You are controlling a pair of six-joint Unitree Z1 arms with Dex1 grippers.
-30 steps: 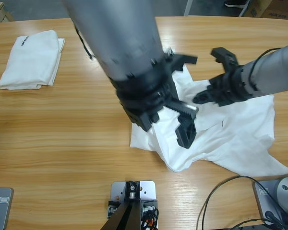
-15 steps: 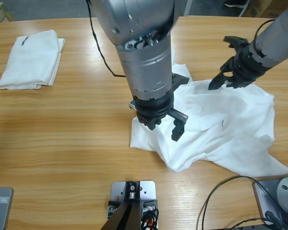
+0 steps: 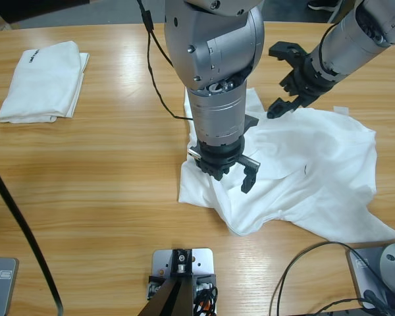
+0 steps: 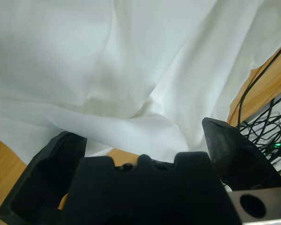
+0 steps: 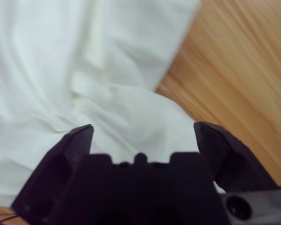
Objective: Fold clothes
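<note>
Left tool (image 3: 226, 174) and right tool (image 3: 284, 80) are hovering, jaws apart, over the crumpled T-shirt (image 3: 316, 171). Folded T-shirt (image 3: 43, 80) is lying on the table (image 3: 92, 184).

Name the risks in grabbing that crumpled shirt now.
1. The crumpled T-shirt lies bunched in folds under the open left tool, so closing there may pinch several layers together.
2. The open right tool hangs at the shirt's far edge and may close on nothing.
</note>
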